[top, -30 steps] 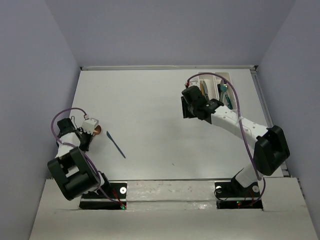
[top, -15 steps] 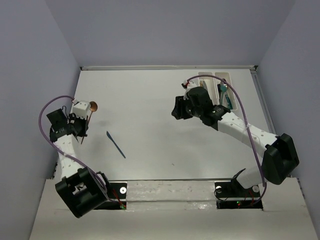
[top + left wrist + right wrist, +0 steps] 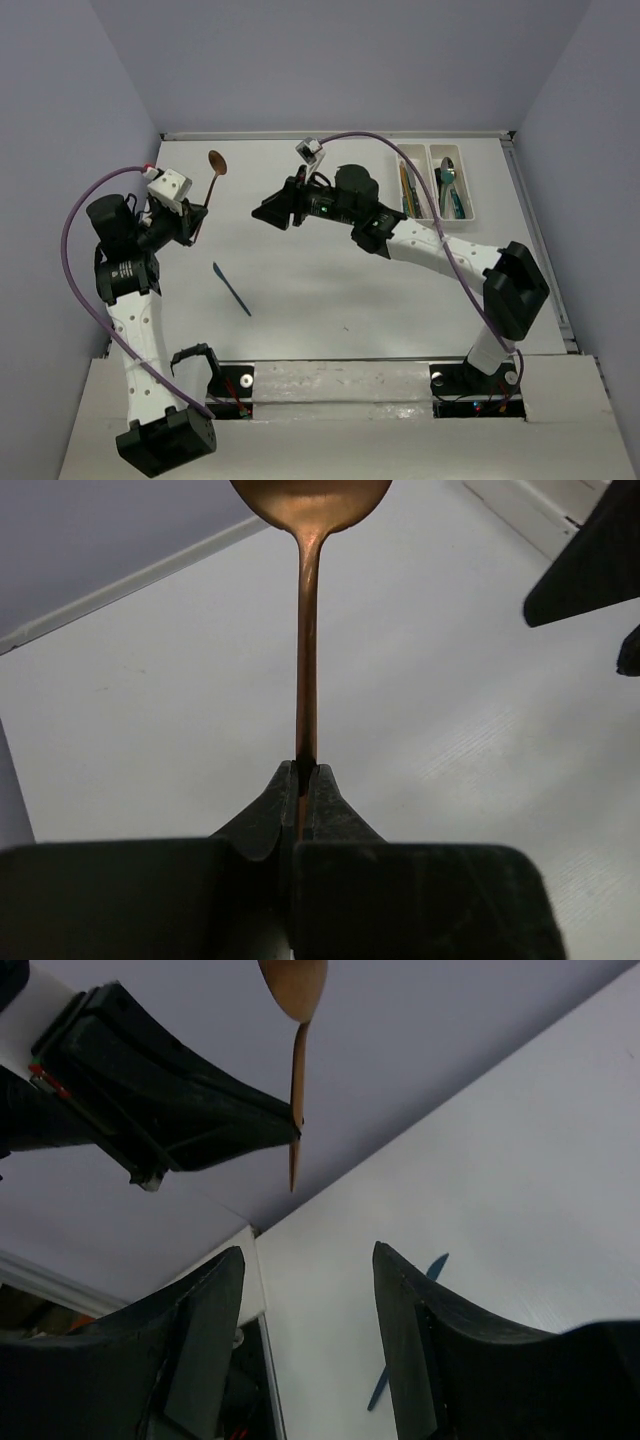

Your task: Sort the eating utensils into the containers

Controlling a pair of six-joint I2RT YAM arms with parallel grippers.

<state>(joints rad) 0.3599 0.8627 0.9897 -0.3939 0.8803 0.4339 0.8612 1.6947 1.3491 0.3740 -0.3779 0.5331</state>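
The left gripper (image 3: 305, 775), clamped on the copper spoon (image 3: 306, 660), has lifted it to the upper left of the top view; the right gripper (image 3: 275, 212), jaws apart, has swung from the trays (image 3: 428, 152) toward it, suggesting a handover.

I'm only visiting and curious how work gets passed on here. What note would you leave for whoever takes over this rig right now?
Left gripper: jaws shut on the handle of the thin copper spoon, held up off the white table.
Right gripper: jaws open and empty, pointed towards that spoon, possibly for a handover.
Done: several sorted utensils lie in the two joined white plastic trays at the far right.
Left: the copper spoon, and the slim blue knife lying on the table near the left arm.
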